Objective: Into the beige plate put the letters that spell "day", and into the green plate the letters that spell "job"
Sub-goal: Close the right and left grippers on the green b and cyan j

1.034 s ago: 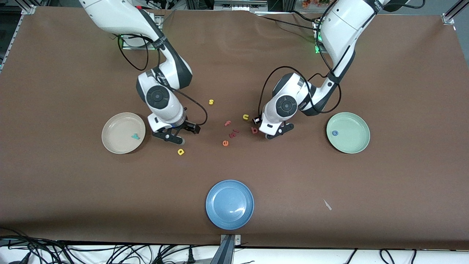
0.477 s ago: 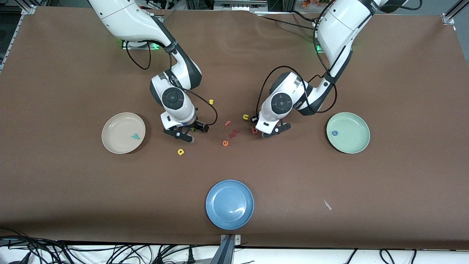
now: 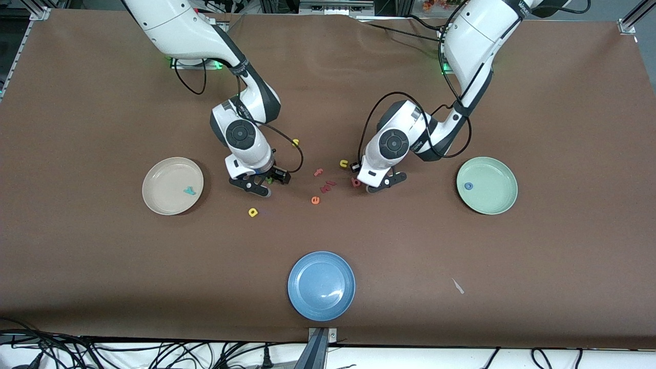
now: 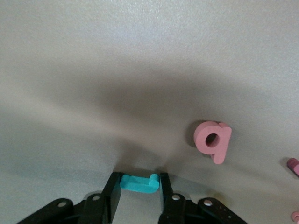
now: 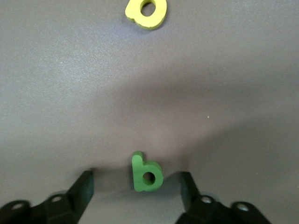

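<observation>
Yellow "d" (image 3: 252, 212) lies loose, nearest the front camera. Right gripper (image 5: 134, 189) is down at the table, fingers wide apart either side of the green "b" (image 5: 146, 172), not touching. Left gripper (image 4: 139, 198) has its fingers together on the teal "j" (image 4: 139, 183), coral "b" (image 4: 213, 141) just beside. "y" (image 3: 189, 191) sits in the beige plate (image 3: 156, 177), "o" (image 3: 468, 186) in the green plate (image 3: 494, 202)

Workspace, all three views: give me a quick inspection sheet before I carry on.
Surface: brown mat, flat.
Job's things: teal y in beige plate; blue o in green plate; yellow d, coral b on mat.
Clutter: blue plate, spare letters mid-table.
Grippers: left gripper fingers against teal j; right gripper open around green b.
Cables: on both arms.
Surroundings: cables and metal frame beyond the table.
</observation>
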You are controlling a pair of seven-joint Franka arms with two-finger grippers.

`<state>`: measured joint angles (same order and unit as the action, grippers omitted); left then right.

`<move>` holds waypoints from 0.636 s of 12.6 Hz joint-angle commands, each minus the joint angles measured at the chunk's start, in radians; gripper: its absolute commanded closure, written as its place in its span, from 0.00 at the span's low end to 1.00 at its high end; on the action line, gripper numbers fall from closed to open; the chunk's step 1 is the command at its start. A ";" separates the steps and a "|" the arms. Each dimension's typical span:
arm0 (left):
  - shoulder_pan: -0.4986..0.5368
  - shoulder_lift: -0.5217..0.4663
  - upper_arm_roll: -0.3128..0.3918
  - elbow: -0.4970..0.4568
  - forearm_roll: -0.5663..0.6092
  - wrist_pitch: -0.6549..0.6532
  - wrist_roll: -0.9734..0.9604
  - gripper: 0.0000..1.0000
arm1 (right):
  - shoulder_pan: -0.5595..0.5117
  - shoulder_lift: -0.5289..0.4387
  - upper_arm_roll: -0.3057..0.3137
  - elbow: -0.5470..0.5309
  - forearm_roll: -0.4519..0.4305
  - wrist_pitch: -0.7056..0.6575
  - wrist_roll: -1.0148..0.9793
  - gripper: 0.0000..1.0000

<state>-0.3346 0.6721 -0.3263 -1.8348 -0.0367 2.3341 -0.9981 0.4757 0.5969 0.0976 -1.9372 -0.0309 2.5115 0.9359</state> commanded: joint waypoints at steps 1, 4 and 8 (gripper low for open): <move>-0.006 0.021 0.013 -0.003 0.070 0.018 -0.020 0.62 | 0.004 -0.011 -0.004 -0.013 0.009 0.012 -0.026 0.48; -0.006 0.018 0.015 0.000 0.078 0.008 -0.010 0.89 | 0.003 -0.011 -0.007 -0.011 0.009 0.010 -0.028 0.69; 0.012 -0.023 0.015 0.012 0.092 -0.019 0.007 0.90 | 0.003 -0.011 -0.007 -0.002 0.009 0.009 -0.029 0.90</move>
<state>-0.3339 0.6706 -0.3282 -1.8306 0.0045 2.3332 -0.9967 0.4754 0.5893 0.0943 -1.9370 -0.0309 2.5110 0.9266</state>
